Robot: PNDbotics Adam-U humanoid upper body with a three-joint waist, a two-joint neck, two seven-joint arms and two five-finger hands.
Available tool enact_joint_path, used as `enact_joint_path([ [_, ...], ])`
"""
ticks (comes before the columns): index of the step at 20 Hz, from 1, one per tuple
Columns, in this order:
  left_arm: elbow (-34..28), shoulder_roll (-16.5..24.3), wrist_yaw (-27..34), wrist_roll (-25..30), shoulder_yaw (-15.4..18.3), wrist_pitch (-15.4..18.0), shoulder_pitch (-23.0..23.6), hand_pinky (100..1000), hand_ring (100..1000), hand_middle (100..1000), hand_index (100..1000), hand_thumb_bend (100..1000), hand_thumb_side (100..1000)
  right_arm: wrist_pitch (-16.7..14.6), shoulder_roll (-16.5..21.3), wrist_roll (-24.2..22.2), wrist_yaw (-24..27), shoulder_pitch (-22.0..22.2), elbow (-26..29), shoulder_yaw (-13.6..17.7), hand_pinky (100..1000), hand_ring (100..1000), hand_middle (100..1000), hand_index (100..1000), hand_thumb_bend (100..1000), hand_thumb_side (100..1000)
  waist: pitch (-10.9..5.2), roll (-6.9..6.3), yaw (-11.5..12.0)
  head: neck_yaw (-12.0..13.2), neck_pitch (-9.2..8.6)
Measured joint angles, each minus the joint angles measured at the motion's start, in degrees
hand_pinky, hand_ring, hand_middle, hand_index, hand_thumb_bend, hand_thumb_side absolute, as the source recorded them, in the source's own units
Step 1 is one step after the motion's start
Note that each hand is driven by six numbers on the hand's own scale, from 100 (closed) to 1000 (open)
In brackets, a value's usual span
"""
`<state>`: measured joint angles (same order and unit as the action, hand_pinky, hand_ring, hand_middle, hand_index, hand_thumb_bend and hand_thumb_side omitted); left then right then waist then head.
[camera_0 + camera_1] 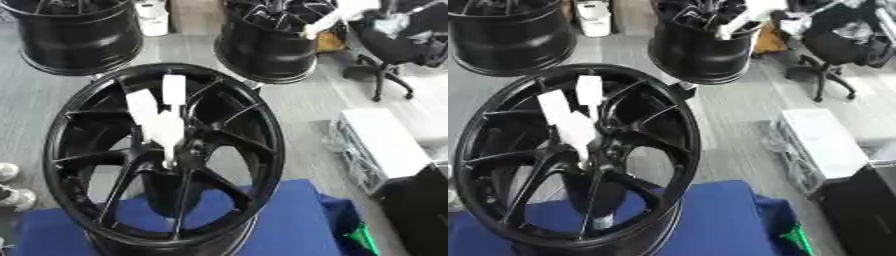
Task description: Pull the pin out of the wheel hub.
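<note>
Item, wheel hub (262, 136): black, many-spoked, laid flat, face up, on a blue cloth (293, 220); its open face is turned toward the camera.

Item, pin (164, 127): white, forked at the top into two flat prongs, narrowed below to a thin tip; it is seen seated at the centre of the wheel hub, where the spokes meet, with the prongs raised toward the upper rim; it is not yet drawn out.

Item, hands: the right is shown at upper right in both views; the left is not shown in either view; its state cannot be told, and no place can be given relative to it.

Item, surroundings: two further black wheels are set on the grey floor beyond, one at far left (79, 40), one at far centre (267, 52); the right hand (337, 19) is seen in front of the latter; a black office chair (394, 47) is placed at far right; a white box (381, 142) is set just right of the wheel hub; a green scrap (363, 241) is seen at the cloth's right edge.
</note>
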<state>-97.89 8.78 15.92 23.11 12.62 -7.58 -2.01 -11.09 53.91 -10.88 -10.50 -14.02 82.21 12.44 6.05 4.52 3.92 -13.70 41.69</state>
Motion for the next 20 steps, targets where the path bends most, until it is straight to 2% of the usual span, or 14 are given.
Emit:
enact_joint_path([
  [2,-0.1,-0.2,0.1,-0.3,0.3,0.1,0.0,717,763,645,730,469,633,2.3,-4.9,9.4,-0.1,7.7,-4.3,4.6,713,698,661,837,100,231,0.24,-0.23,-0.1,0.0,0.06],
  [3,-0.1,-0.2,0.1,-0.4,0.4,0.1,0.0,717,763,645,730,468,633,3.4,-7.7,13.7,0.0,11.0,-7.2,6.1,757,752,765,893,100,218,0.36,-0.35,-0.2,0.1,0.09],
  [4,-0.2,-0.3,0.2,-0.6,0.5,0.2,-0.1,717,763,645,730,467,633,4.5,-10.7,17.4,0.3,13.9,-10.6,7.2,778,778,818,916,100,467,0.41,-0.54,-0.3,0.1,0.19],
  [5,-0.2,-0.3,0.2,-0.7,0.5,0.2,-0.1,717,763,645,730,467,633,5.3,-13.6,20.2,0.9,16.1,-13.8,7.9,785,788,836,921,100,590,0.41,-0.78,-0.4,0.1,0.35],
  [7,-0.3,-0.3,0.2,-0.8,0.7,0.3,-0.1,717,764,645,730,466,633,5.8,-18.9,24.8,3.4,18.6,-18.6,8.4,780,785,838,919,100,694,0.41,-1.26,-0.5,0.1,0.52],
  [9,-0.3,-0.7,0.2,-0.9,0.7,0.4,-0.1,717,764,645,730,466,633,5.7,-23.8,29.7,6.3,19.5,-21.2,8.4,771,768,823,907,100,633,0.39,-1.56,-0.8,0.1,0.56],
  [11,-0.3,-0.8,0.2,-1.0,0.7,0.4,-0.1,717,764,646,730,465,633,5.4,-27.7,34.4,7.5,19.5,-21.5,8.4,756,751,804,892,100,598,0.30,-1.67,-0.9,0.0,0.82],
  [15,-0.3,-0.8,0.2,-1.0,0.7,0.6,0.1,717,765,646,730,465,633,5.7,-34.8,40.1,5.1,18.4,-16.8,7.8,729,724,771,874,100,568,-0.12,-2.27,-1.2,0.0,1.19],
  [20,-0.3,-1.3,0.2,-1.0,0.7,0.7,0.2,717,766,646,730,463,633,5.7,-39.7,40.8,1.4,16.3,-8.0,5.3,684,678,717,849,100,508,-0.11,-2.37,-1.1,0.0,1.46],
])
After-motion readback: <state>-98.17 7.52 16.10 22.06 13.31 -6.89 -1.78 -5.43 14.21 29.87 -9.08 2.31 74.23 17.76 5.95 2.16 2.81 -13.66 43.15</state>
